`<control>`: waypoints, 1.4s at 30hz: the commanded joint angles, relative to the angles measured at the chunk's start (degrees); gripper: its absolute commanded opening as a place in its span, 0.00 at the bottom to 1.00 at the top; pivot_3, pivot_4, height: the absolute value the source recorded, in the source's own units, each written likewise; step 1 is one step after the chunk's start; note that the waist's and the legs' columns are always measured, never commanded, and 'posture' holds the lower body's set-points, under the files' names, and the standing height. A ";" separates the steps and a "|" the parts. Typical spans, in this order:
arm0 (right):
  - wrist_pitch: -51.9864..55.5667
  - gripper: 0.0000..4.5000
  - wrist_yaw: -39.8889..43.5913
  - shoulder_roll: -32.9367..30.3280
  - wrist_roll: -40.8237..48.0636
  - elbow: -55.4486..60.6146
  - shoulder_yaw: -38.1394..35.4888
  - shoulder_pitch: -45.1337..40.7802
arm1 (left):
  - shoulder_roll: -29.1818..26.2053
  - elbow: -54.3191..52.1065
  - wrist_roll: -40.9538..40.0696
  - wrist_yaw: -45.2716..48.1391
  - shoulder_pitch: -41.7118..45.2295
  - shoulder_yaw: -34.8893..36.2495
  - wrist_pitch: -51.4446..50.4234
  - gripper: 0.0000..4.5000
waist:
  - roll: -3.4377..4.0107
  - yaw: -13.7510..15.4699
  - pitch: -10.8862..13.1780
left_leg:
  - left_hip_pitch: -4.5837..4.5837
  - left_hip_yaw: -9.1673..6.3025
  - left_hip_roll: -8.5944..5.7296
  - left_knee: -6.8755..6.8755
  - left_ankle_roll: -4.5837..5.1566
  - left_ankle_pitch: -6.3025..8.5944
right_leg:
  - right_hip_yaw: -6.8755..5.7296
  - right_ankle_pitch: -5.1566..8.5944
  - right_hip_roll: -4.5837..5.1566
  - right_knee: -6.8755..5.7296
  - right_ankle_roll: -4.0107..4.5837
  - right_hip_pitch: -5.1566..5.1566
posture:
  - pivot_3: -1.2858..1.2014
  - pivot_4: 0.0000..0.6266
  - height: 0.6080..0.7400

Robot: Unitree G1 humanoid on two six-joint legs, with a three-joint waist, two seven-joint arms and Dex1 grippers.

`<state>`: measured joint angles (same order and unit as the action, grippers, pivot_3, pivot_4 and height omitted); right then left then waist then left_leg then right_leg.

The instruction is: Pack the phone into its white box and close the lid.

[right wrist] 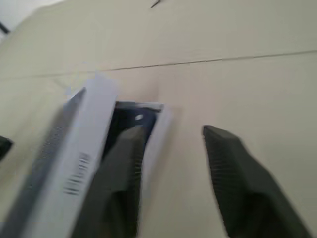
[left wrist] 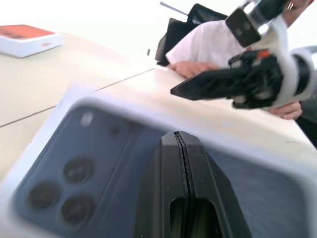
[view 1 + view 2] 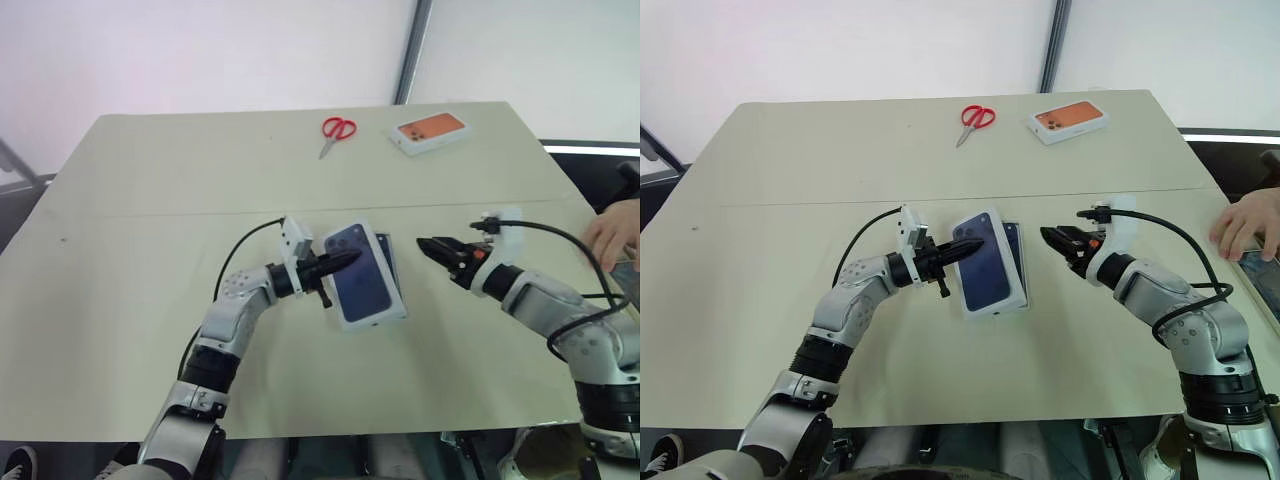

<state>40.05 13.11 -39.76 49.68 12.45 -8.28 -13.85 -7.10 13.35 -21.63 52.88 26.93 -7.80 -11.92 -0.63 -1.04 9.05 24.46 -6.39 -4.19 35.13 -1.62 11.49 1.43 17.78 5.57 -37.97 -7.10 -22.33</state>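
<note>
The beige table runs under both grippers and is cut off at the near edge. A thin seam crosses it just beyond the two grippers. Behind it stands a plain white wall with a dark pole rising out of the picture. A person in a white top sits past the right gripper and is seen only in part. Their hand rests on the table edge beyond that arm.

The lid lies between the grippers with its dark blue phone picture facing up. It sits askew and tilted over the white box, hiding most of it. Only a white rim of the box peeks out on the side towards the right gripper. The phone lies inside that rim. It shows as a dark blue strip with one bright glint, and the rest is covered by the lid.

The left gripper is clenched, its two fingers pressed together with nothing between them. Its tips lie over the lid's printed face, but I cannot tell whether they press on it. The right gripper points at the lid from the other side, near it but apart. Its fingers are spread and empty.

Well beyond the right gripper lies a white box with an orange phone picture. Red scissors lie just beside it, far past the left gripper's tips.
</note>
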 commanded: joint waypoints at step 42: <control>-11.93 0.01 22.07 1.05 -30.28 5.57 8.31 5.73 | -2.48 1.42 2.65 -0.23 -1.11 -0.77 0.54 0.00 | -0.01 0.47 0.01 | -0.03 -0.07 -0.07 0.03 -0.02 0.00 | -0.02 0.00 0.08 0.08 0.00 0.09 | 0.52 0.24 1.00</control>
<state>29.40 35.22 -38.74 19.70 17.39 2.20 -7.89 -10.02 14.92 -18.78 52.95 25.14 -9.39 -12.06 -0.63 -0.57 9.05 24.43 -6.46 -4.26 35.16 -1.64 11.49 1.41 17.78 5.64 -37.89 -7.10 -22.23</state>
